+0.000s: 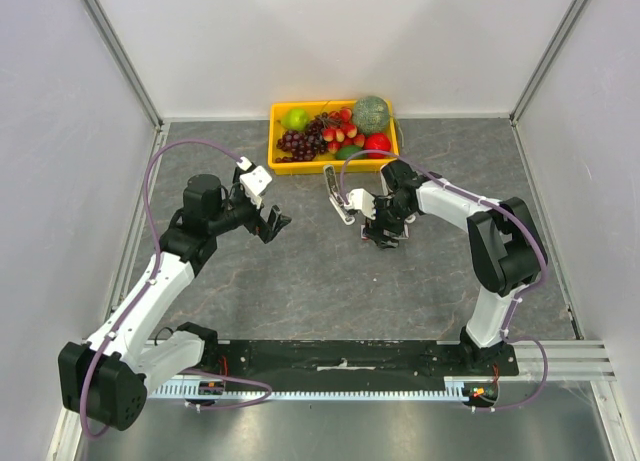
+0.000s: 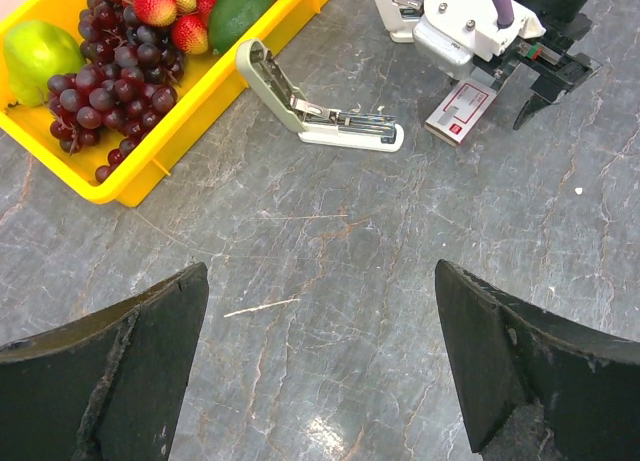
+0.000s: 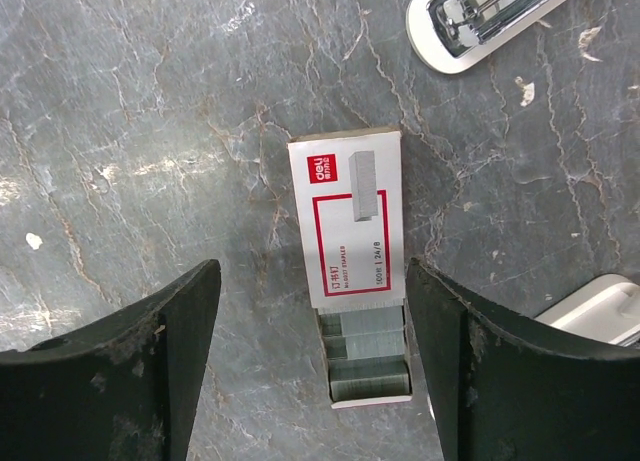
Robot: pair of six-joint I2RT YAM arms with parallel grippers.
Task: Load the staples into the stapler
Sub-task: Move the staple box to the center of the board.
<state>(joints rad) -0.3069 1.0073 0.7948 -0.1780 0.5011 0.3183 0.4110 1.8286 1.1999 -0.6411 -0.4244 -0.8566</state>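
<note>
The right gripper (image 3: 312,281) hangs open above the staple box (image 3: 350,221), which lies flat on the table (image 3: 120,101), staples (image 3: 370,366) showing at one end. The opened stapler (image 2: 320,116) lies near. The left gripper (image 2: 320,271) gapes empty.

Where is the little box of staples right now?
In the right wrist view, the staple box lies on the table between the right gripper's open fingers, below and left of the open white stapler.

- Yellow tray (image 1: 300,167): stands at the far edge of the table (image 1: 300,291), a grey marbled slab.
- Tray contents: green apple (image 1: 295,118), purple grapes (image 1: 296,143), strawberries (image 1: 338,133), netted green melon (image 1: 371,113), red fruit (image 1: 378,143).
- White walls (image 1: 330,41): enclose the table on three sides.
</note>
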